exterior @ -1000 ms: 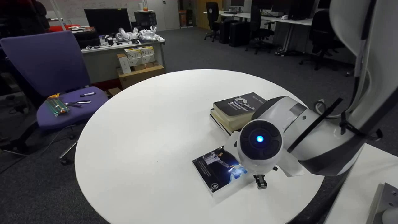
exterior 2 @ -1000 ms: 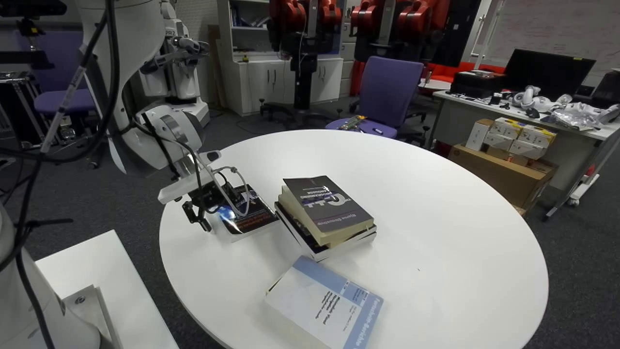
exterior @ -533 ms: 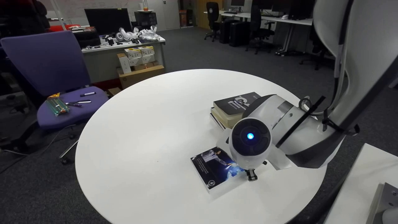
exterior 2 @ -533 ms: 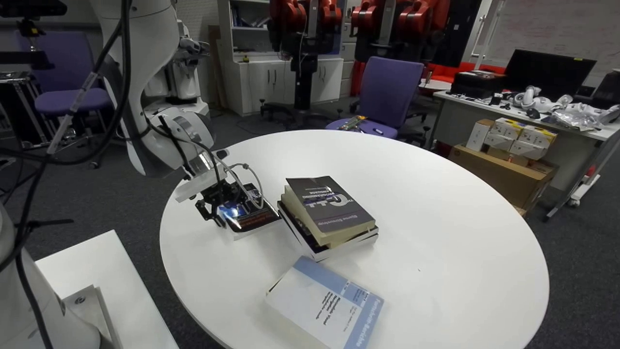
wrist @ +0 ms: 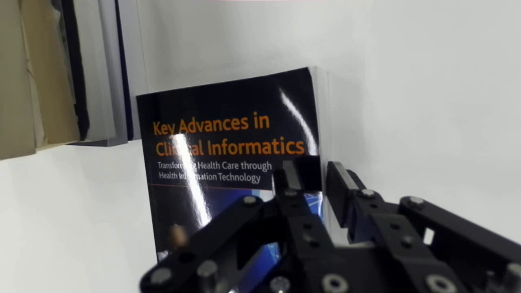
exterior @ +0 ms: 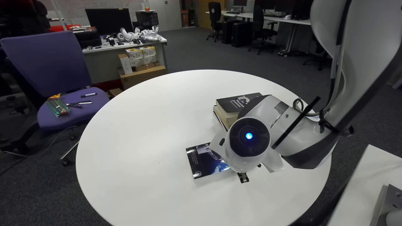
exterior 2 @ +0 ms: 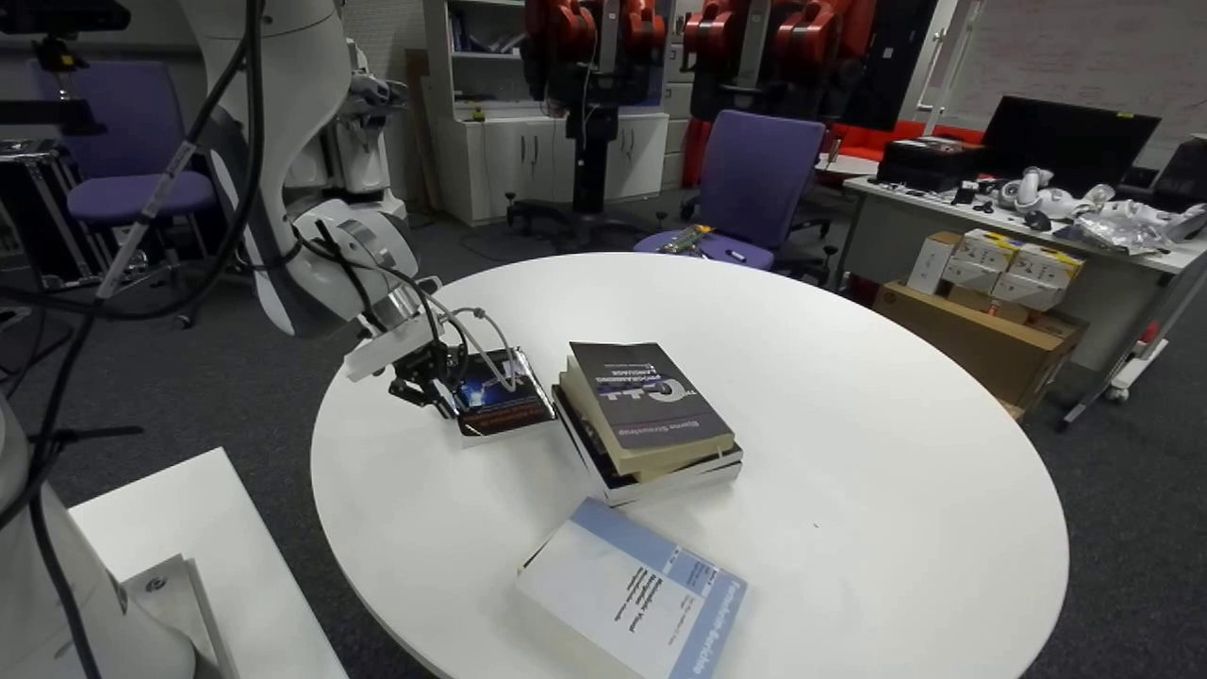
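Black-and-blue glossy softcover book [wrist: 211, 101], titled Key Advances in Clinical Informatics, lies face up on the round white table [exterior 2: 896, 453], between gripper and book stack. Black two-finger gripper [wrist: 314, 174] is at the book's edge, jaws narrow: one finger over the cover, the other just outside the page edge; can't tell whether they clamp it.

Thick book stack [exterior 2: 651, 415] with a dark grey C++ cover on top stands right beside the glossy book, blocking its far side; contact unclear. White and light-blue book [exterior 2: 641, 589] lies near the stack, cut off at the bottom of the frame.

Gripper links cover the glossy book's lower part in the wrist view; glare wipes out some title letters. White-and-grey robot arm [exterior: 267, 116] hides part of the stack in an exterior view.

Counts: one glossy book, one stack (perhaps three books, layers hard to separate), one pale book on top view. Two purple chairs: near chair [exterior 2: 759, 174] past the table, far chair [exterior 2: 127, 132] at the back. Three items on the near seat: clear packet [exterior: 58, 107], plier-like tool [exterior: 78, 104], dark pen [exterior: 88, 95].
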